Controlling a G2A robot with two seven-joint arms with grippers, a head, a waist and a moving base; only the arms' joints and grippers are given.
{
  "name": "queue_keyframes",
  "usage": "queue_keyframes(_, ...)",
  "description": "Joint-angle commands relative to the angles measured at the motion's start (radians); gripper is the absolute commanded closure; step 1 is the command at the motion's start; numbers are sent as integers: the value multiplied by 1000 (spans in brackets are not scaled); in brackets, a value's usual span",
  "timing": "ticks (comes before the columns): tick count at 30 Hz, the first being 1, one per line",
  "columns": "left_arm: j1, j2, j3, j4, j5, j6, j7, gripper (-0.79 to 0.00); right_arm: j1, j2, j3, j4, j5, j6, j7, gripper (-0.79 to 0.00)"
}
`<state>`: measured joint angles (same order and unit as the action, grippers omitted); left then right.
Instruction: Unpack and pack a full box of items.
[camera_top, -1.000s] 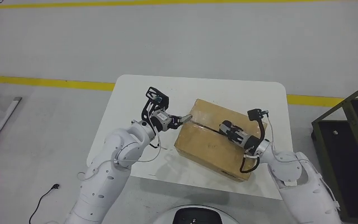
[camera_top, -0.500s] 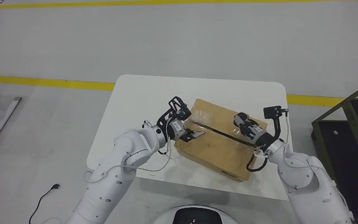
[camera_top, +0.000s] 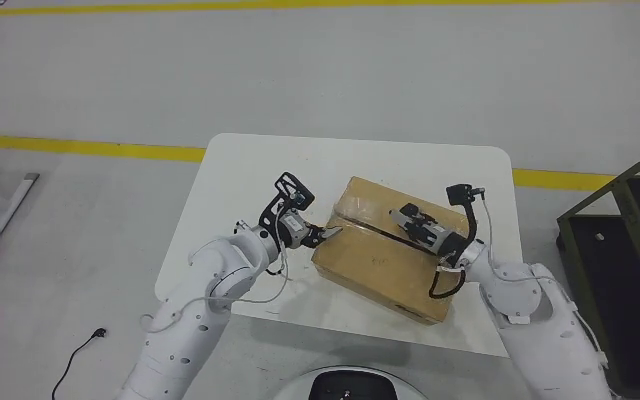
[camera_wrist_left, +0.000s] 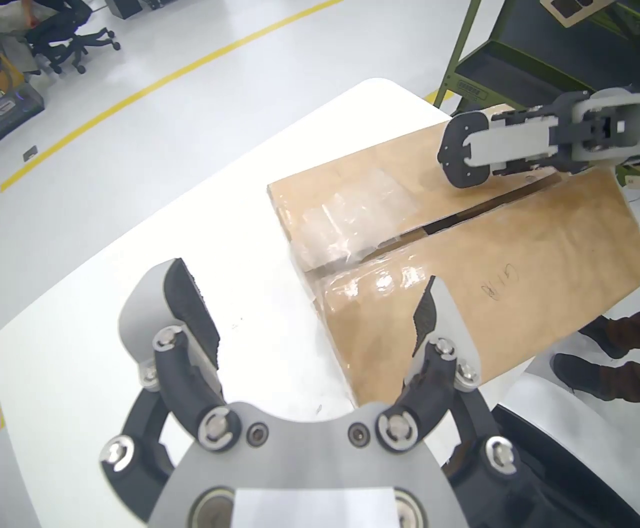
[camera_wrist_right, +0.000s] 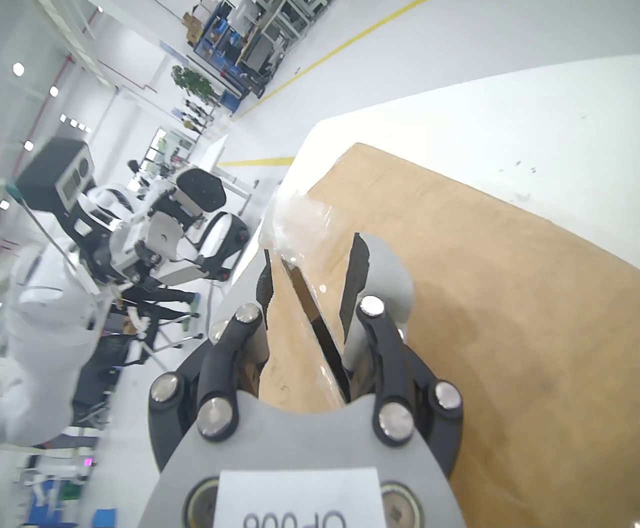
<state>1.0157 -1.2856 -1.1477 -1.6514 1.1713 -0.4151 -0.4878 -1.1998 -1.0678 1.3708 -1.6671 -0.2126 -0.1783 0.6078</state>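
A brown cardboard box (camera_top: 385, 262) lies at an angle on the white table (camera_top: 250, 180), flaps down, with a dark slit along its top seam (camera_wrist_left: 480, 212). Clear tape (camera_wrist_left: 350, 225) covers the seam at the end nearest my left arm. My left gripper (camera_top: 325, 232) is open just off that taped end, nothing between its fingers (camera_wrist_left: 190, 300). My right gripper (camera_top: 404, 214) hovers over the seam at the box's middle, also seen as the right gripper (camera_wrist_left: 462, 160) from the left wrist. Its fingers (camera_wrist_right: 362, 270) stand a little apart astride the slit (camera_wrist_right: 307, 305), holding nothing I can see.
A green metal rack (camera_top: 600, 240) stands on the floor beyond the table's right side. A yellow line (camera_top: 100, 150) runs across the floor behind the table. Bare tabletop lies left of and behind the box.
My left gripper has drawn back a little from the box's taped end. My right gripper went toward the box's right end, then came back leftward along the seam.
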Motion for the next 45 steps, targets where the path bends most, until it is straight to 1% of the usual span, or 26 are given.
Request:
queue_keyframes(1, 11, 2, -10, -8, -4, 6, 2, -785, 33, -2, -5, 31, 64, 32, 49, -345)
queue_keyframes(3, 11, 2, -10, -8, -4, 6, 2, -785, 59, -4, -16, 50, 117, 55, 98, -348)
queue_keyframes(6, 11, 2, -10, -8, -4, 6, 2, -785, 102, -7, -36, 84, 157, 80, 165, -372)
queue_keyframes(10, 11, 2, -10, -8, -4, 6, 2, -785, 155, -12, -67, 129, 194, 104, 212, -385)
queue_keyframes(12, 11, 2, -10, -8, -4, 6, 2, -785, 180, -14, -89, 150, 180, 122, 240, -385)
queue_keyframes(22, 11, 2, -10, -8, -4, 6, 2, -785, 271, -30, -159, 232, 210, 148, 258, -388)
queue_keyframes(24, 11, 2, -10, -8, -4, 6, 2, -785, 285, -35, -169, 244, 237, 139, 253, -406)
queue_keyframes(25, 11, 2, -10, -8, -4, 6, 2, -785, 291, -38, -174, 250, 257, 129, 247, -431)
queue_keyframes(27, 11, 2, -10, -8, -4, 6, 2, -785, 303, -45, -186, 263, 302, 95, 233, -422)
queue_keyframes(29, 11, 2, -10, -8, -4, 6, 2, -785, 320, -50, -201, 279, 305, 89, 224, -419)
queue_keyframes(31, 11, 2, -10, -8, -4, 6, 2, -785, 329, -55, -209, 290, 324, 79, 212, -400)
queue_keyframes(32, 11, 2, -10, -8, -4, 6, 2, -785, 332, -55, -209, 294, 321, 78, 209, -406)
queue_keyframes(33, 11, 2, -10, -8, -4, 6, 2, -785, 332, -55, -207, 299, 322, 79, 209, -431)
queue_keyframes(35, 11, 2, -10, -8, -4, 6, 2, -785, 330, -53, -200, 307, 321, 87, 213, -409)
queue_keyframes(39, 11, 2, -10, -8, -4, 6, 2, -785, 313, -44, -172, 299, 301, 110, 228, -409)
queue_keyframes(45, 11, 2, -10, -8, -4, 6, 2, -785, 259, -23, -95, 274, 303, 148, 266, -456)
